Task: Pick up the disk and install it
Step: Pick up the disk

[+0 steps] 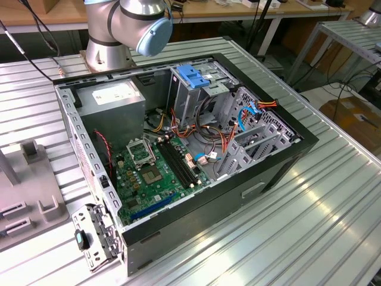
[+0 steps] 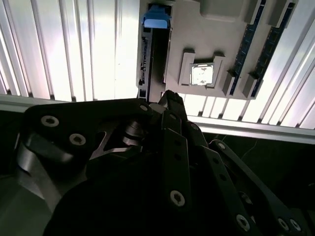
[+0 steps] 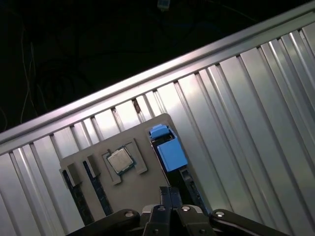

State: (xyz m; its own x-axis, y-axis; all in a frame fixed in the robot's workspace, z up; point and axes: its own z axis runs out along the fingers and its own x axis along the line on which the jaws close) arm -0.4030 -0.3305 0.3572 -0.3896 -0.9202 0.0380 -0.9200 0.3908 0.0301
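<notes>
The disk point(image 3: 170, 153) stands on edge in a slot of a grey fixture plate point(image 3: 147, 125) on the ribbed metal table. From above I see its blue plastic rail and a thin dark edge. The second wrist view shows the disk point(image 2: 156, 17) the same way, with the blue end at the far side of the plate point(image 2: 187, 29). My gripper point(image 3: 170, 194) hangs above the plate, close beside the disk's slot and clear of it. Its black fingers lie together, shut, with nothing between them. In the second wrist view the gripper's point(image 2: 170, 98) tips sit over the plate's near edge.
An open computer case point(image 1: 280, 167) lies on the table with a grey power-supply box point(image 1: 113, 98), a green motherboard point(image 1: 155, 173) and a metal drive cage with a light-blue latch point(image 1: 193, 74). The plate also holds a processor chip point(image 3: 119, 160) and memory sticks point(image 3: 93, 182). The table edge point(image 3: 147, 78) runs just beyond it.
</notes>
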